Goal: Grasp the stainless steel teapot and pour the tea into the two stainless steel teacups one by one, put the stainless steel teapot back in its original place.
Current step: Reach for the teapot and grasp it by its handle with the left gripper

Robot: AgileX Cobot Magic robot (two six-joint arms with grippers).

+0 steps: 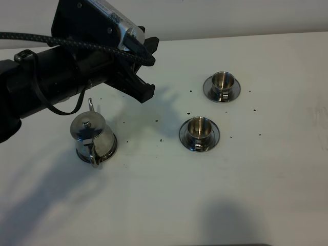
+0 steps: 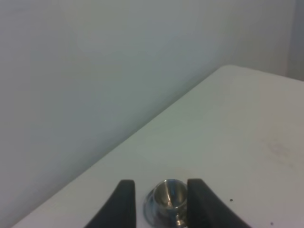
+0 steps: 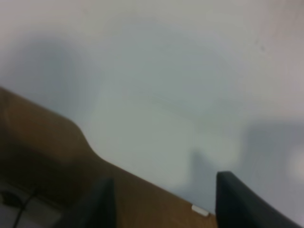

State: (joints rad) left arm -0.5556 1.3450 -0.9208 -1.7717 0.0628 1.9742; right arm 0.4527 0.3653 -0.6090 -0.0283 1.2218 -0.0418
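The left arm [image 1: 46, 82] reaches in from the left side of the high view, held high and nearly level over the white table [image 1: 154, 205]. Its wrist is rolled so that one finger shows toward the back wall and the other toward the front. The left gripper [image 1: 149, 67] points toward the teacups and is apart from the stainless steel teapot [image 1: 91, 133]. In the left wrist view its two dark fingers [image 2: 122, 204] are parted by a moderate gap with nothing between them. A teacup [image 2: 166, 197] shows through that gap, farther off on the table; which of the two it is cannot be told.

The teapot stands upright on its wide saucer [image 1: 111, 148], near the left front of the table. Its lid is on, its loop handle faces the front and its thin spout faces the back. The far teacup [image 1: 222, 82] and the near teacup [image 1: 200, 128] each sit on their own saucer, well to the right of the teapot. Dark specks [image 1: 187, 111] dot the table around them.

The right gripper [image 3: 165, 179] appears only in its own wrist view. Its fingers are spread wide and empty, over blurred white surface and a brown wooden edge [image 3: 42, 142].
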